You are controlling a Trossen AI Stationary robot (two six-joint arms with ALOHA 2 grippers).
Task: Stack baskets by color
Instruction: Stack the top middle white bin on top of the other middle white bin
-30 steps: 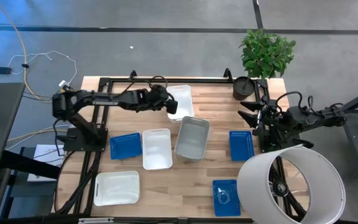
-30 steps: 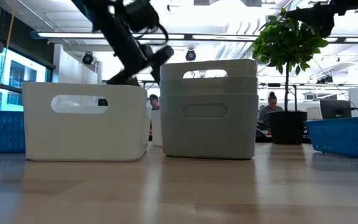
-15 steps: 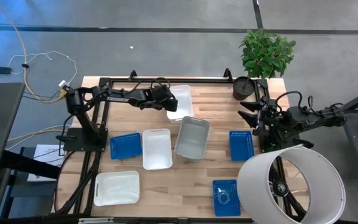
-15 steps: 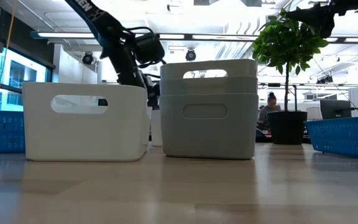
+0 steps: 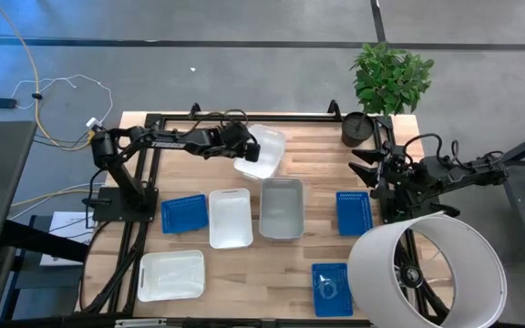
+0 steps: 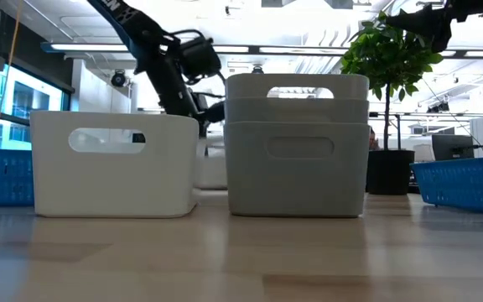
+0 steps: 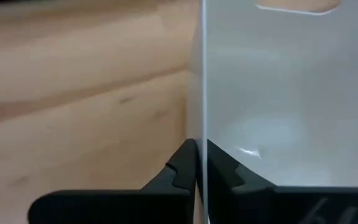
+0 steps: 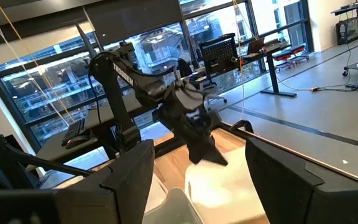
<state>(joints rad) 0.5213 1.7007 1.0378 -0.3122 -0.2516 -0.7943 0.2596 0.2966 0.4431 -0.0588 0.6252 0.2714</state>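
On the near left of the wooden table [image 5: 317, 246] sits a white basket [image 5: 171, 274], lying crosswise with nothing in it. Just beyond it lies a flat blue mesh basket [image 5: 183, 213], and touching that one's right edge stands a second white basket [image 5: 230, 218], also bare inside. At the far middle of the table the left gripper [image 5: 244, 148] has its jaws clamped on the wall of a third white basket [image 5: 263, 152], which sits tilted and skewed; the wrist view shows the thin white wall pinched between the two dark fingers [image 7: 182, 168]. Right of the middle white one stands the grey basket [image 5: 282, 209], squared to the table edge; from table height it reads as three grey shells nested one inside the other [image 6: 297, 143]. Further right a second blue basket [image 5: 354, 212] lies lengthwise, and a third blue basket [image 5: 332, 289] sits at the near edge with something small and pale in it that I can't make out.

The right gripper [image 5: 369, 173] waits at the right side of the table, jaws spread wide and holding nothing. A potted plant [image 5: 388, 82] stands at the far right corner, and a large white cylinder [image 5: 427, 271] overhangs the near right. Around the table the floor is grey, with loose cables [image 5: 53, 91] on the left; behind it are bright ceiling lights and windows.
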